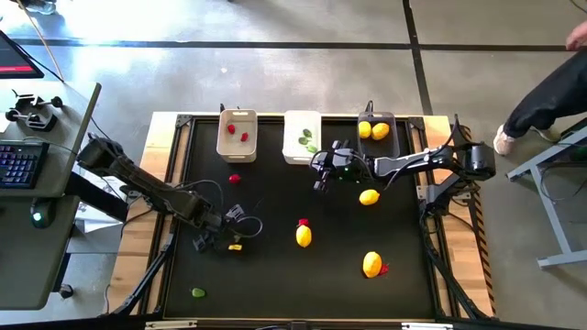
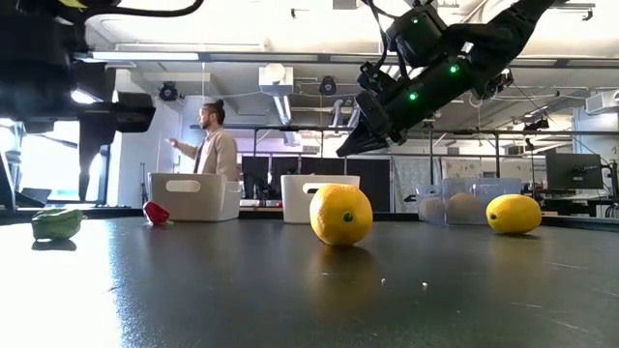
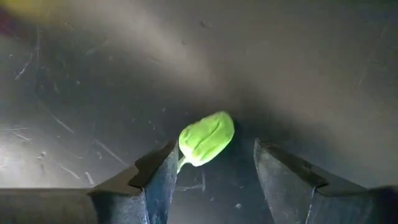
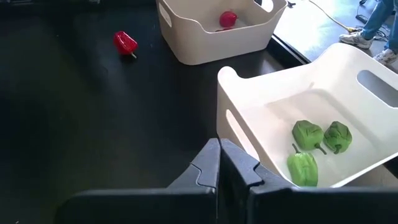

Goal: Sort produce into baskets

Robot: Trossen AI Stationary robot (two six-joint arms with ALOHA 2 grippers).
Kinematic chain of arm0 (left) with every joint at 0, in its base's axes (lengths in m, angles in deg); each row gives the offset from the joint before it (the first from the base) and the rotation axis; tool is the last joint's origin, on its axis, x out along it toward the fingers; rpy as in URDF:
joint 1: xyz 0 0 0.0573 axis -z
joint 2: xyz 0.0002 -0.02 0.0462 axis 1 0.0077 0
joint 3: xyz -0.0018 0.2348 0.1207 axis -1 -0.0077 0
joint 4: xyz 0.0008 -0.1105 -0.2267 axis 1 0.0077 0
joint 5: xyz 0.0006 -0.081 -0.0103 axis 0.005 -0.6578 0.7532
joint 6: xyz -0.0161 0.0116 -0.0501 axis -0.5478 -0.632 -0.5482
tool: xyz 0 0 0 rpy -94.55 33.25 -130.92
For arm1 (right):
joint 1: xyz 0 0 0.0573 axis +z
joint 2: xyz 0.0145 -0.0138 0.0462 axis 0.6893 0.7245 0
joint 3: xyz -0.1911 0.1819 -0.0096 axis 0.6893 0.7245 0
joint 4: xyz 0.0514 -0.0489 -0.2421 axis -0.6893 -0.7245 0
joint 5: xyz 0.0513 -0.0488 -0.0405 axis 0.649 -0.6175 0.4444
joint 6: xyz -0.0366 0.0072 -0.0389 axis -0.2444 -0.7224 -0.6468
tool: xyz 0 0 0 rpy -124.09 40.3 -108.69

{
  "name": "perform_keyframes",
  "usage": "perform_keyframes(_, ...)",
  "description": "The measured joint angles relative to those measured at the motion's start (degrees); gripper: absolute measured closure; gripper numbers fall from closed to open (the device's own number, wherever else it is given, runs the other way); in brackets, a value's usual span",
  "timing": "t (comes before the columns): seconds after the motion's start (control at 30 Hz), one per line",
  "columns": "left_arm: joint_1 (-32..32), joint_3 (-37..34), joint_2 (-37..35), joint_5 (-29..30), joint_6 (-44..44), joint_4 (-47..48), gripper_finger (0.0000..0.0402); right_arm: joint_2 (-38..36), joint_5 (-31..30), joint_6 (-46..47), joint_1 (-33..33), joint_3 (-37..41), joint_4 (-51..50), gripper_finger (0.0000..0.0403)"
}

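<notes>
My left gripper [image 3: 211,165] is open low over the black mat, one finger on either side of a small green piece [image 3: 206,137] that lies on the mat. In the high view my left gripper [image 1: 213,240] covers that piece. My right gripper [image 4: 219,163] is shut and empty, raised above the mat [image 2: 353,145] just in front of the bright white bin [image 4: 249,106], which holds three green pieces [image 4: 308,134]. The beige bin [image 1: 236,135] holds red pieces. The dark grey bin [image 1: 376,130] holds two yellow fruits.
Yellow fruits lie on the mat [image 1: 369,196], [image 1: 304,236], [image 1: 371,264]. Red pieces lie loose [image 1: 235,179], [image 1: 303,222], [image 1: 383,269]. Another green piece lies near the front edge. A person [image 2: 215,145] stands beyond the table.
</notes>
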Motion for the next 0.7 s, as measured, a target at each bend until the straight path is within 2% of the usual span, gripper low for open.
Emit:
perform_keyframes(0.33,0.15,-0.04,4.69,1.97,2.82,-2.90,0.0216,0.00,-0.01,0.00,0.00,-0.02,-0.24,0.0403)
perform_keyframes(0.57,0.15,-0.04,6.12,1.78,2.58,-2.82,0.0269,0.02,-0.02,-0.01,0.00,-0.02,-0.31,0.0403)
perform_keyframes(0.7,0.15,0.02,6.10,1.76,-0.33,-2.76,0.0309,0.02,-0.02,-0.01,0.00,-0.02,-0.35,0.0403)
